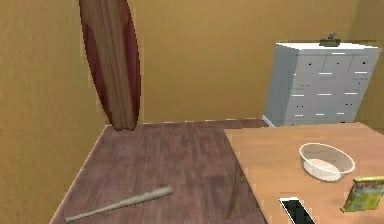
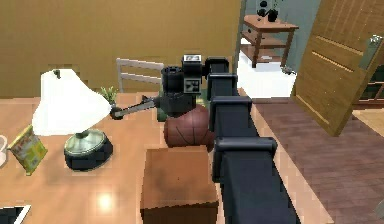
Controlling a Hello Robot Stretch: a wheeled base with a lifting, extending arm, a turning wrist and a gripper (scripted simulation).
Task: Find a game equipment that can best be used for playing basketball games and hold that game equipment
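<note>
A brown-orange ball, round like a basketball (image 2: 183, 129), lies low on the wooden table (image 2: 120, 185) in the arm side view, partly hidden by the dark arm (image 2: 240, 150). Just above it sits the gripper's dark body, and its thin fingers (image 2: 135, 106) reach left toward a lamp. The gripper (image 2: 116, 112) has the lamp and the tabletop behind its far end, so I cannot tell whether it holds anything. Whether the gripper touches the ball cannot be told.
On the table stand a white-shaded lamp (image 2: 62, 100), a brown box (image 2: 178, 185), a white bowl (image 1: 325, 160) and a green box (image 1: 368, 192). A white chair (image 2: 140, 72) stands behind the table. A bat (image 1: 120, 205) lies on the floor, near a surfboard (image 1: 110, 60) and a white dresser (image 1: 325, 82).
</note>
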